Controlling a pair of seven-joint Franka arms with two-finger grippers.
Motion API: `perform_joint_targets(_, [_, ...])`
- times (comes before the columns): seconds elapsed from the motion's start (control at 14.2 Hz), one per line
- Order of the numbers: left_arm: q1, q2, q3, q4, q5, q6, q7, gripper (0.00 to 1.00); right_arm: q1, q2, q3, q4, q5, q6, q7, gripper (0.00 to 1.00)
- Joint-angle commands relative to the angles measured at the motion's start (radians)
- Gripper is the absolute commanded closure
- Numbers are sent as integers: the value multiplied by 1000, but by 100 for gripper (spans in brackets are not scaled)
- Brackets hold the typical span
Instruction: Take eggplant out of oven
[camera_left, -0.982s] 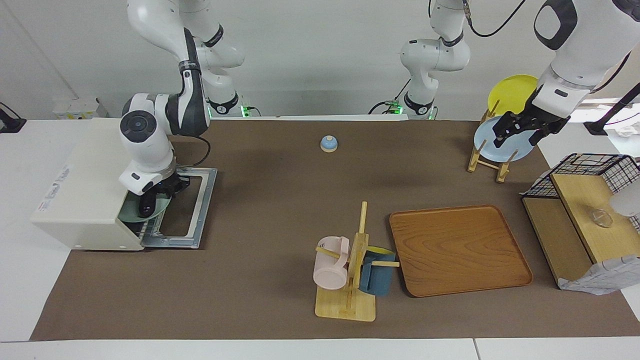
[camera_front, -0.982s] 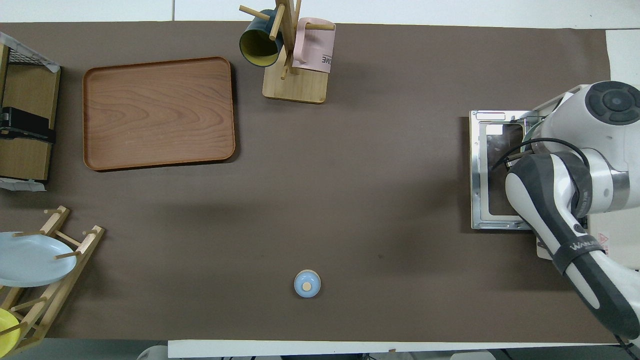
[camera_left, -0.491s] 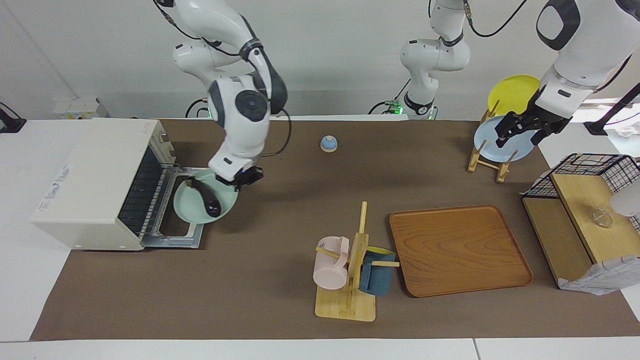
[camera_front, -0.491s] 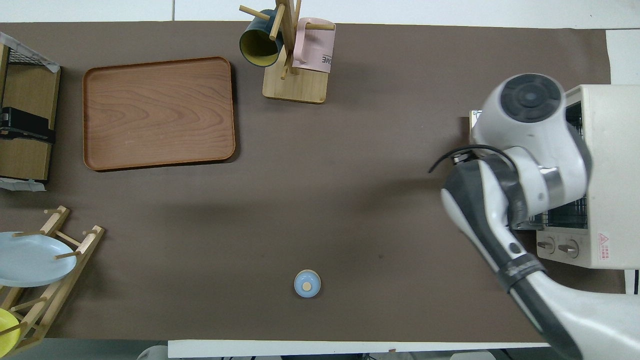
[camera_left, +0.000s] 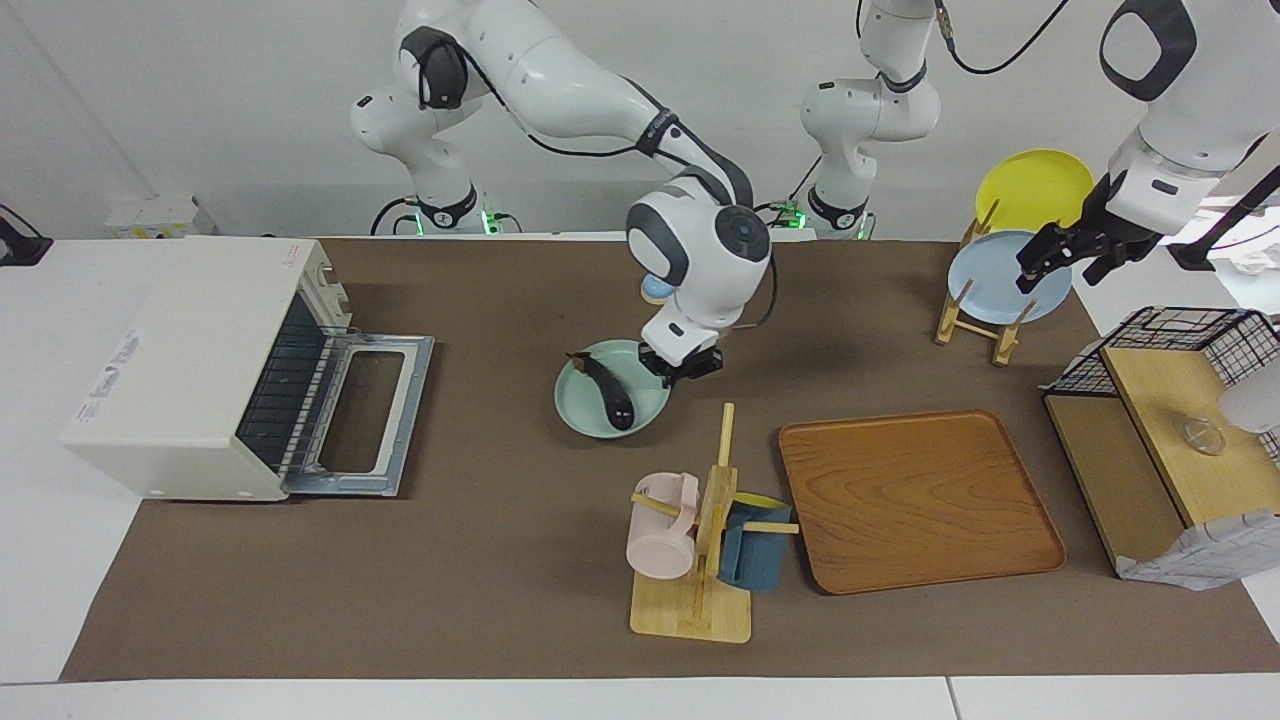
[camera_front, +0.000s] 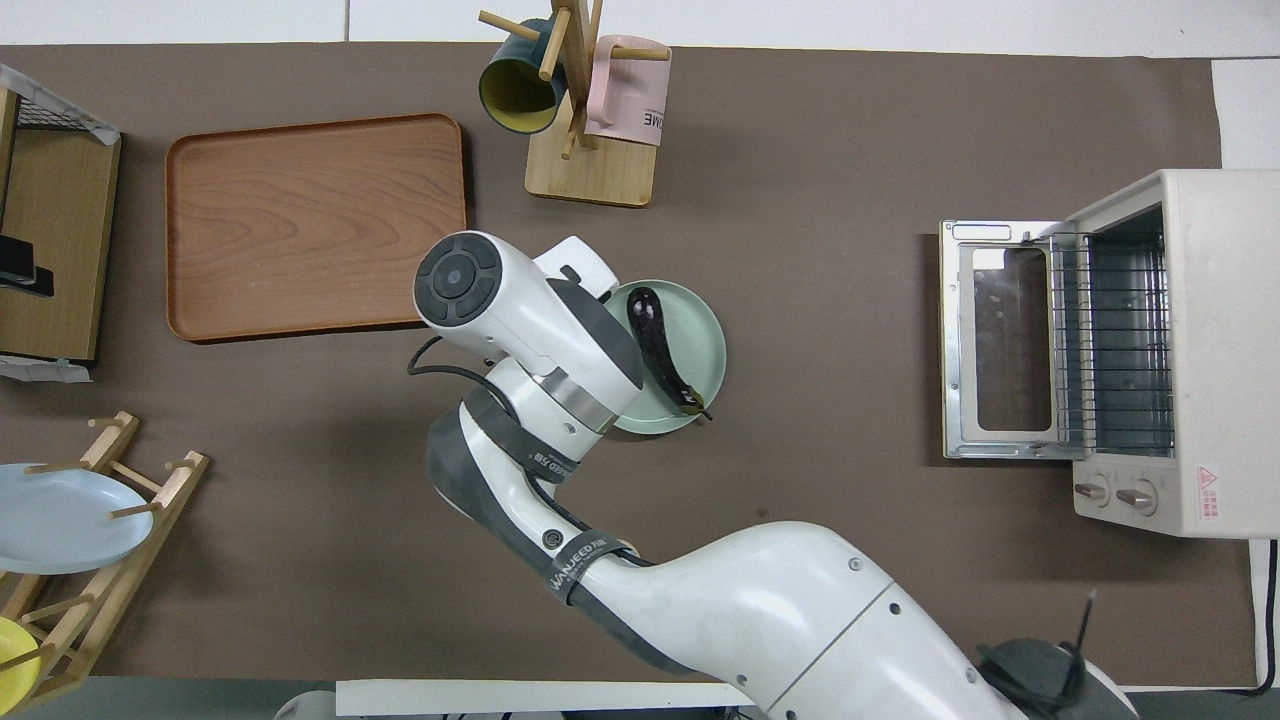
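Observation:
The eggplant (camera_left: 610, 392) is dark and glossy and lies on a pale green plate (camera_left: 585, 412) at the middle of the table, well apart from the oven. It also shows in the overhead view (camera_front: 658, 345), on the plate (camera_front: 700, 340). My right gripper (camera_left: 682, 366) is shut on the plate's rim on the side toward the left arm's end; in the overhead view the arm hides it. The cream oven (camera_left: 190, 360) stands at the right arm's end with its door (camera_left: 365, 420) folded down and its rack (camera_front: 1125, 340) bare. My left gripper (camera_left: 1065, 258) is open over the shelf and waits.
A mug tree (camera_left: 700, 540) with a pink and a blue mug stands just farther from the robots than the green plate. A wooden tray (camera_left: 920, 500) lies beside it. A plate rack (camera_left: 985, 310) holds a blue and a yellow plate. A shelf with a wire basket (camera_left: 1180, 345) stands at the left arm's end.
My right arm drew the green plate with the eggplant out of the oven and carried it to the table's middle. My left gripper drifted slightly toward the left arm's end.

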Motion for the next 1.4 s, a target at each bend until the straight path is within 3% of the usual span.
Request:
perform_joint_targets(0.0, [-13, -77, -6, -133, 10, 38, -15, 0, -15, 25, 38, 63, 19, 8, 88, 80])
perform_joint_targets(0.07, [-15, -106, -15, -201, 10, 103, -37, 0, -6, 8, 33, 60, -10, 17, 90, 55])
perform_joint_targets(0.21, [-68, -135, -38, -319, 9, 246, -116, 0, -52, -79, 27, 52, -112, 9, 55, 51])
perform_joint_targets(0.35, [-177, -100, -39, -380, 9, 378, -239, 0, -178, -215, 31, -61, -114, -38, -162, 50])
perform_joint_targets(0.42, [-234, -74, -39, -394, 9, 427, -296, 0, -227, -278, 31, -157, -114, -46, -245, 57])
perform_joint_targets(0.56, [-403, 31, -39, -392, 7, 571, -487, 0, -371, -429, 31, -442, -116, 4, -405, 81])
perform_joint_targets(0.7, [-563, 145, -39, -379, 7, 721, -705, 0, -454, -487, 30, -619, -116, 82, -514, 96])
perform_joint_targets(0.84, [-678, 260, -39, -311, 3, 812, -840, 0, -582, -520, 31, -753, -117, 211, -634, 100])
perform_joint_targets(0.98, [-749, 402, -35, -190, 3, 822, -919, 0, -646, -524, 30, -821, -117, 299, -709, 100])
perform_joint_targets(1.05, [-757, 452, -35, -148, 4, 819, -921, 6, -664, -524, 30, -835, -119, 305, -712, 100])
perform_joint_targets(1.19, [-765, 480, -36, -135, 10, 808, -911, 78, -670, -524, 30, -859, -119, 331, -714, 100])
perform_joint_targets(1.33, [-763, 478, -33, -134, 12, 787, -908, 98, -677, -520, 30, -865, -127, 353, -741, 100])
